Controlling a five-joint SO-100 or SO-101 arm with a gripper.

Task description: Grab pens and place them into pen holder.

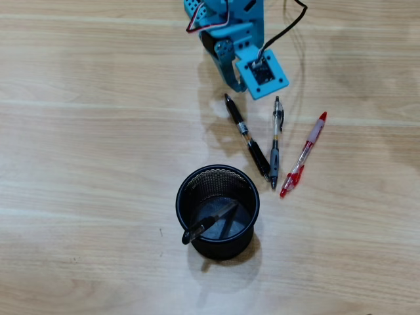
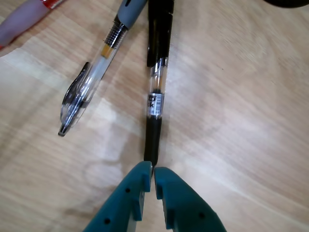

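Your gripper is pinched nearly closed, holding nothing; the black pen lies just ahead of its tips. Descend without opening and you'll likely shove it aside

Table: pale wood-grain, smooth, slight sheen. Pen holder: black metal mesh w/ solid glossy rim. Black pen: glossy plastic, clear barrel section. Grey pen: clear plastic, matt grey grip. Red pen: clear/red plastic. My fingers: teal plastic, matt.
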